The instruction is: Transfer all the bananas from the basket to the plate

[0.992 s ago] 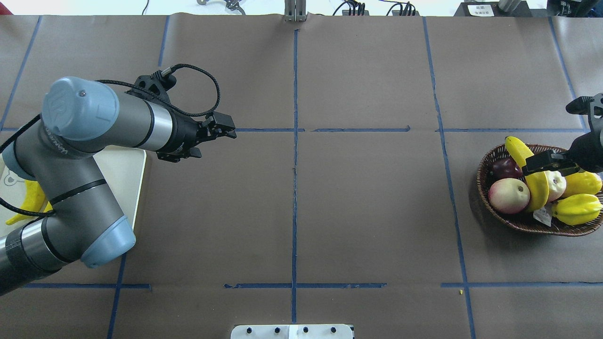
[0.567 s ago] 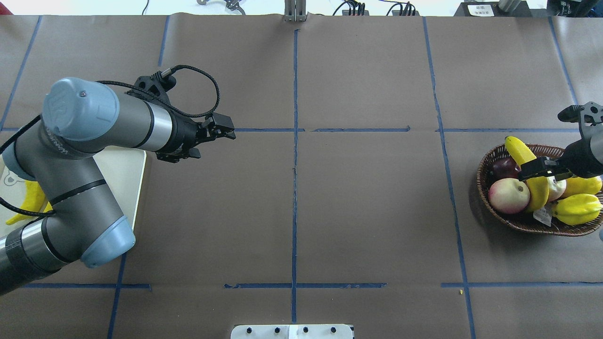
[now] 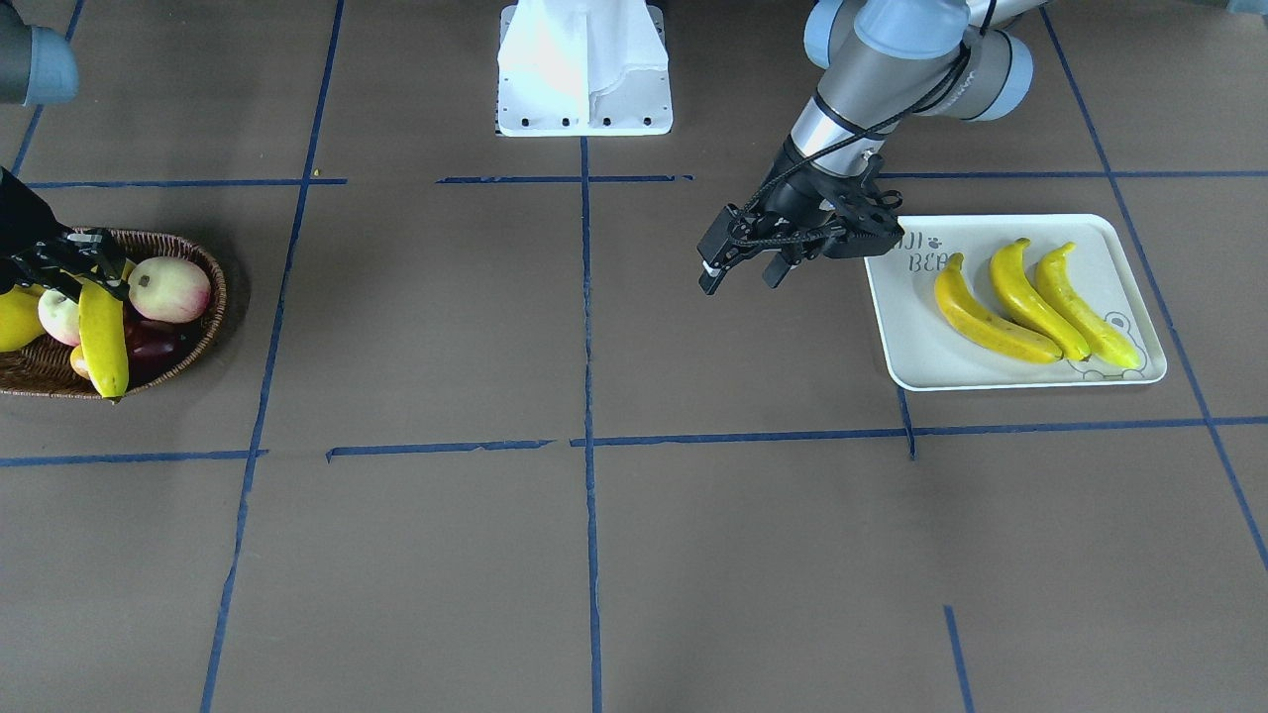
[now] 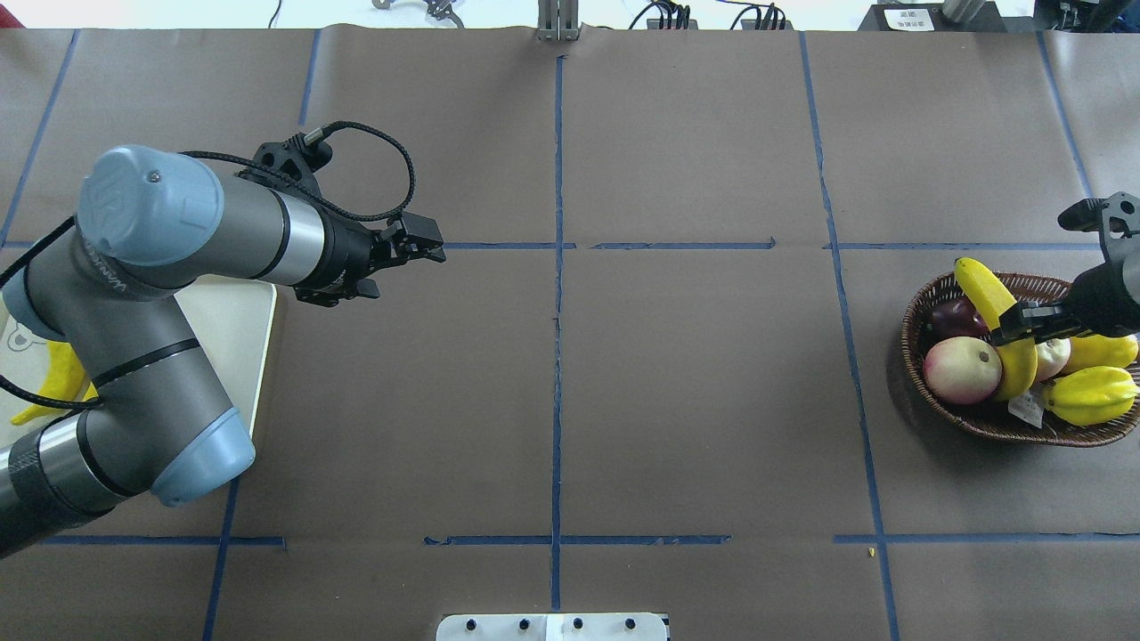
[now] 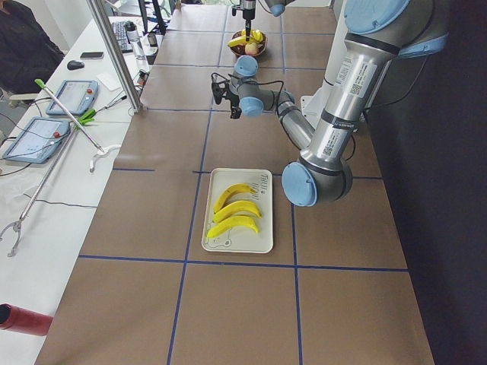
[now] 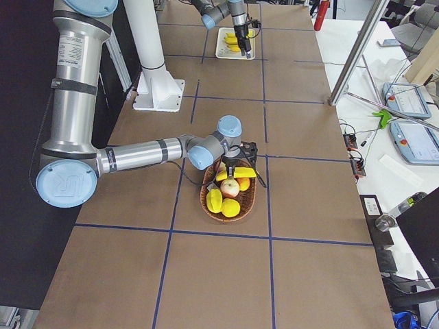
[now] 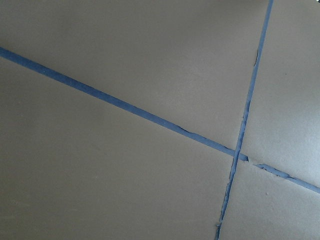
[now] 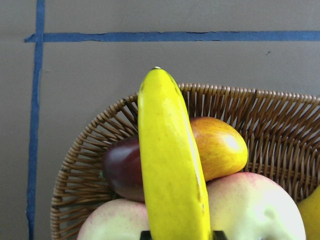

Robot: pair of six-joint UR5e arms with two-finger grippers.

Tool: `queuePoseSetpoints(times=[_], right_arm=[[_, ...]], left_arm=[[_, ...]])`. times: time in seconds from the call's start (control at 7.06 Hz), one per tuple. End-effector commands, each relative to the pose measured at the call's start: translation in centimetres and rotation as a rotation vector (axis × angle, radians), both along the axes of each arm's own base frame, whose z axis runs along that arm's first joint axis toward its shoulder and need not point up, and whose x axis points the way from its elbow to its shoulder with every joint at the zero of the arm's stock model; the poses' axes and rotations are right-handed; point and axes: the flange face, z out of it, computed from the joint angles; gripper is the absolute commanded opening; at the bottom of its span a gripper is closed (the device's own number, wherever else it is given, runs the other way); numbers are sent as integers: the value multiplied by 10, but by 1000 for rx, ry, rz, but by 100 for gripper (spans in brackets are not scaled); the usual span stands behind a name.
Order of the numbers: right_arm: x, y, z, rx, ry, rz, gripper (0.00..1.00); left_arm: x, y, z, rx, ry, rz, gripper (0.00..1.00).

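Note:
One yellow banana (image 4: 997, 320) lies across the fruit in the brown wicker basket (image 4: 980, 418) at the table's right end. My right gripper (image 4: 1024, 322) straddles its middle, with the jaws against its sides; the right wrist view shows the banana (image 8: 170, 165) running down between the fingertips. Three bananas (image 3: 1030, 302) lie side by side on the white plate (image 3: 1109, 248) at the left end. My left gripper (image 3: 741, 275) is open and empty and hovers over bare table just beside the plate (image 4: 236, 338).
The basket (image 3: 198, 337) also holds pink-cream apples (image 4: 962, 369), a dark red-purple fruit (image 4: 953, 316) and yellow star-shaped fruits (image 4: 1091, 392). My left arm's elbow hangs over the plate. The robot's white base (image 3: 584, 69) stands at mid-table. Blue tape lines cross the brown table cover.
My right gripper has shifted slightly along the banana and its jaws have narrowed onto it. The banana stays in the basket. My left arm has barely moved.

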Motion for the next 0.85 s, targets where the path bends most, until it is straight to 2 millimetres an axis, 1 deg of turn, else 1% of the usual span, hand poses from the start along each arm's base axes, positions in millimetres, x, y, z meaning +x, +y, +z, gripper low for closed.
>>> queuePoseSetpoints(times=[0.0,0.14,0.28,0.43,0.57,0.71], right_arm=[[37,-3,-8,5,-58,14,0],[72,-5,-17,13,-103,42,0],[104,-1,-22,38,-158,39,0],[126,-2,-30,61,-198,50,0],[126,-10,-45,79,-229,42,0],[110,-28,-72,111,-248,31,0]], left_arm=[[-2,2,-3,-1,8,-4,99],[-3,2,-3,0,8,-5,99],[-3,2,-4,1,9,-5,99],[-3,2,-5,2,10,-5,99],[-2,2,-4,6,7,0,99],[0,1,-5,5,8,2,99]])
